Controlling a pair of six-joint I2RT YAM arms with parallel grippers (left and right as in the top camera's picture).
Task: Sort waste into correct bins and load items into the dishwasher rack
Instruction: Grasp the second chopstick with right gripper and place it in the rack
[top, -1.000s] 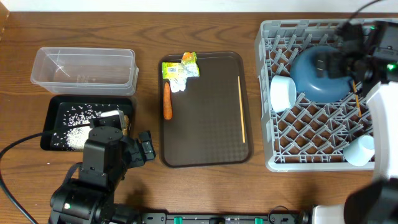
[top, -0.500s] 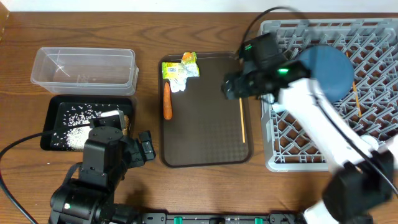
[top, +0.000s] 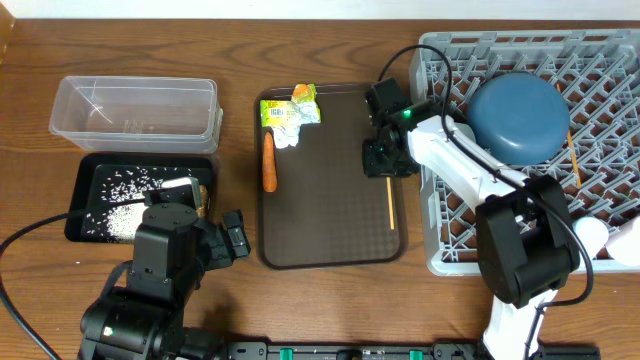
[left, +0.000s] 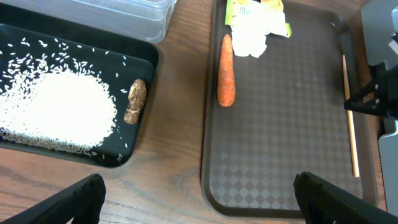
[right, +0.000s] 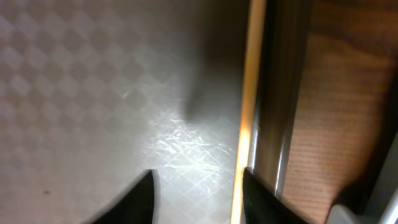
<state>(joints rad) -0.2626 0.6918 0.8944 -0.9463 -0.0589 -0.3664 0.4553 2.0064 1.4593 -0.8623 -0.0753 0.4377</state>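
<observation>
A thin wooden chopstick (top: 389, 190) lies along the right side of the dark brown serving tray (top: 330, 230). My right gripper (top: 385, 160) is down over the chopstick's upper part. In the right wrist view the chopstick (right: 252, 93) runs against the inner edge of the right fingertip (right: 258, 199), and the jaws of the right gripper (right: 198, 199) stand apart. The orange carrot (top: 268, 163) and the yellow-green wrapper (top: 290, 112) lie at the tray's upper left. My left gripper (left: 199, 199) hangs wide open above the table by the tray's near left corner. The dark blue bowl (top: 518, 118) sits upside down in the grey dishwasher rack (top: 450, 262).
A clear tub (top: 135, 110) stands at the back left. In front of it, a black tray (left: 146, 53) holds white rice (left: 53, 112) and a brown lump (left: 134, 101). Another chopstick (top: 574, 160) lies in the rack. A pale cup (top: 590, 235) sits at its lower right.
My right arm has swung from over the rack to the tray's right side and come down over the chopstick, with its jaws narrowing. The left arm has not moved.
</observation>
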